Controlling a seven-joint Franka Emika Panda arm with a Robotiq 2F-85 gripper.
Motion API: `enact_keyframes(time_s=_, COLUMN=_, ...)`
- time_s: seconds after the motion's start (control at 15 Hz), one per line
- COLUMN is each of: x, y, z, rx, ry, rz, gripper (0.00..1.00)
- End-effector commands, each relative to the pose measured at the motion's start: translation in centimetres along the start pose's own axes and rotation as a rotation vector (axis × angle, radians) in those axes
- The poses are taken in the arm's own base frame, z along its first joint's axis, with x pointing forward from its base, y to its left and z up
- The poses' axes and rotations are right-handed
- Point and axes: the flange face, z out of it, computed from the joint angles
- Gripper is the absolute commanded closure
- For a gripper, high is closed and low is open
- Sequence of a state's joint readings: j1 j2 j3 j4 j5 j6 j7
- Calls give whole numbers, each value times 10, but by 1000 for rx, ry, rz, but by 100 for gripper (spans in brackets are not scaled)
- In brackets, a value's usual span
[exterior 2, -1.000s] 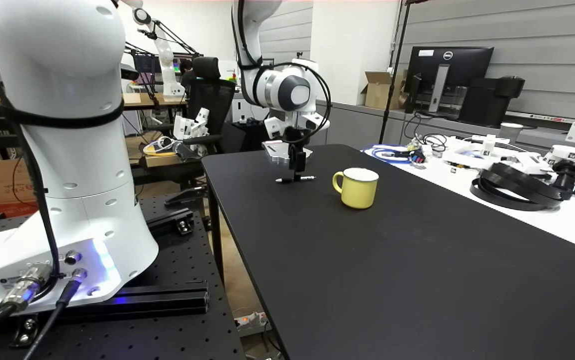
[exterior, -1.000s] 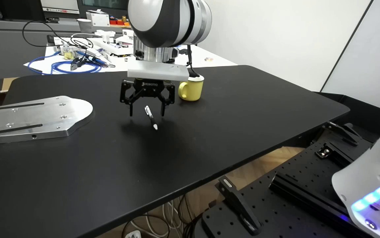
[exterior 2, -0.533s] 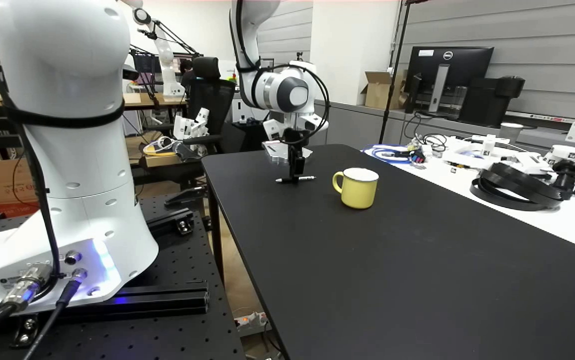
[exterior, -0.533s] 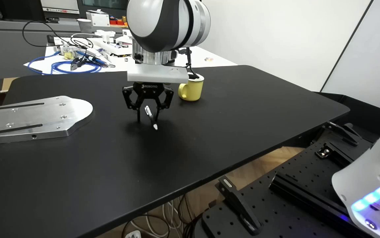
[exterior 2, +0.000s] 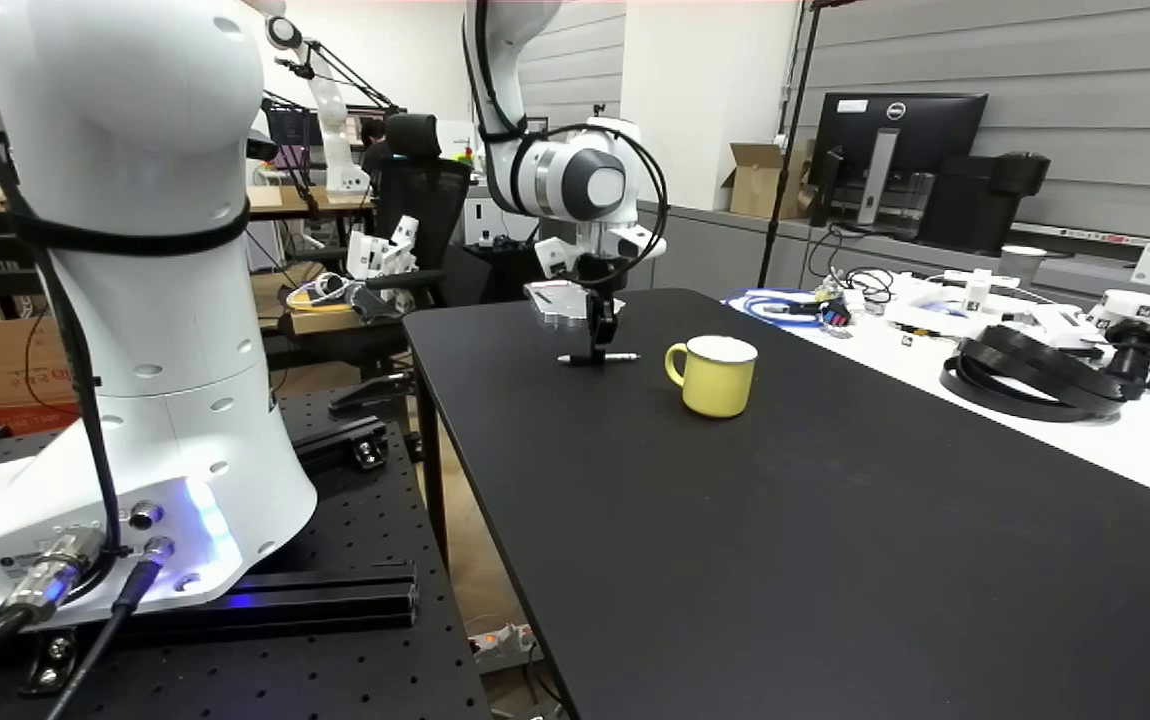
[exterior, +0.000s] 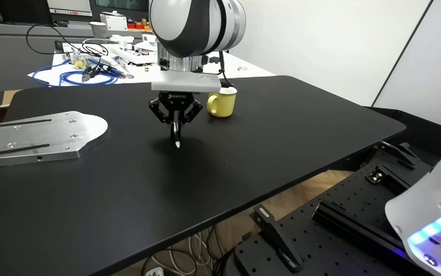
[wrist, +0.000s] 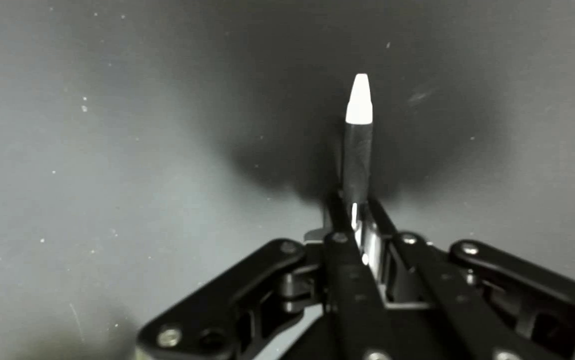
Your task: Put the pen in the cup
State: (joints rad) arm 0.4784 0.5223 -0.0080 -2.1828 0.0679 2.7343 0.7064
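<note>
The pen [wrist: 358,155], dark with a white tip, is pinched between the fingers of my gripper [wrist: 356,202]. Its tip points up and away in the wrist view. In an exterior view the gripper [exterior: 176,134] holds it just over the table, and the fingers cover part of the barrel. Both ends of the pen [exterior 2: 623,357] stick out sideways past the fingers in an exterior view. It lies roughly level; I cannot tell whether it touches the tabletop. The yellow cup [exterior 2: 717,380] stands upright on the table a short way from the gripper, its handle towards it.
A flat silver metal plate [exterior: 63,134] lies at one end of the black table [exterior: 266,153]. Behind is a white table [exterior 2: 895,350] cluttered with cables, white parts and black bands [exterior 2: 1025,375]. The robot's base [exterior 2: 145,450] stands beside the table's edge.
The fingers went from wide apart to shut on the pen. The pen has swung slightly, in line with the fingers. The hand barely changed height. The cup stayed put.
</note>
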Motion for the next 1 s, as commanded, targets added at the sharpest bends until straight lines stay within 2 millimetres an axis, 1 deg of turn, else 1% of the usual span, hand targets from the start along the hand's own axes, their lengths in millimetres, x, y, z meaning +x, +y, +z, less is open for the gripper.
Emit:
enact_keyframes(time_s=0.0, x=28, y=15, z=-29, rx=0, ry=-13, rz=98, gripper=97)
enact_keyframes(time_s=0.2, x=63, y=35, z=-59, rx=51, ry=-52, rz=199, gripper=97)
enact_keyframes(time_s=0.4, x=95, y=59, z=-85, rx=142, ry=-148, rz=323, gripper=97)
enact_keyframes(time_s=0.6, x=120, y=86, z=-96, rx=240, ry=-274, rz=407, gripper=97)
enact_keyframes(time_s=0.8, x=134, y=112, z=-101, rx=329, ry=-407, rz=484, gripper=97)
enact_keyframes(time_s=0.93, x=142, y=131, z=-108, rx=393, ry=-499, rz=521, gripper=97)
